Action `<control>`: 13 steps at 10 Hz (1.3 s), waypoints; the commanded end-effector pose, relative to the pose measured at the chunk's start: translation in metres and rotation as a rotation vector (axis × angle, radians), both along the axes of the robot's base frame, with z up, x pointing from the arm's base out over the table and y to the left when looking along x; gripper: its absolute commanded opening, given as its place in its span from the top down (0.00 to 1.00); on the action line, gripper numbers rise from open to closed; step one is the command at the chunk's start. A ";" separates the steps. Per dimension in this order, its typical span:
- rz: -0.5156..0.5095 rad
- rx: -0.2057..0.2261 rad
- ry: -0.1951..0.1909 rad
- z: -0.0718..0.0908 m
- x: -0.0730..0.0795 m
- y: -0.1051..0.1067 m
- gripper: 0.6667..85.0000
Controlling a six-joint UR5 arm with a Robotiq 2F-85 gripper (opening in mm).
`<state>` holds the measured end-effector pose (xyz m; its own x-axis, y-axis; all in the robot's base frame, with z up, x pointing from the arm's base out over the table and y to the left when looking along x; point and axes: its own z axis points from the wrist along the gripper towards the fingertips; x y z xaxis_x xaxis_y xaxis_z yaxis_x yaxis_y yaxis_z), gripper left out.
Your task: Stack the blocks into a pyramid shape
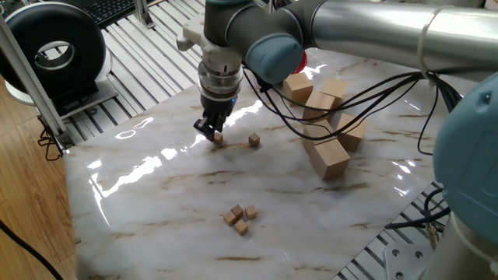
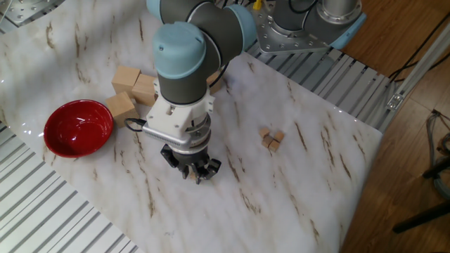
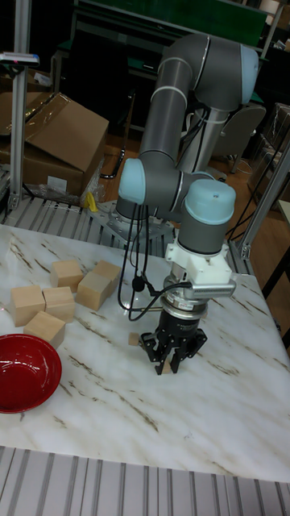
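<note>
Blocks for the pyramid lay in two places on the marble table [image 1: 156,194], well apart from the large wooden blocks [image 1: 327,155] and the red bowl [image 2: 77,126]. Four tiny cubes [image 1: 240,217] sat clustered near the table's front edge in one fixed view, touching or nearly so, with none on top of another — no pyramid yet. A lone cube [image 1: 254,139] stood just beside the gripper [image 1: 209,131], on the side toward the large blocks. The smallest matter was the one that counted: another tiny cube [image 1: 219,139] sat right at the fingertips, seemingly between them and on or barely off the table. The tall fixed view showed the cube [image 3: 164,367] low between the fingers. Whether the jaws had clamped on it I cannot tell. By my judgement, the cluster lay toward the front edge from the gripper, so the carry would run that way.
</note>
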<state>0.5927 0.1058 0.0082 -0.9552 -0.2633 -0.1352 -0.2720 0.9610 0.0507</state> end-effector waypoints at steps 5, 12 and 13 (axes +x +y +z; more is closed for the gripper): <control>-0.016 0.024 0.028 -0.002 -0.008 0.002 0.61; -0.039 0.021 0.063 0.001 -0.016 -0.001 0.64; -0.043 0.022 0.064 0.001 -0.016 -0.001 0.66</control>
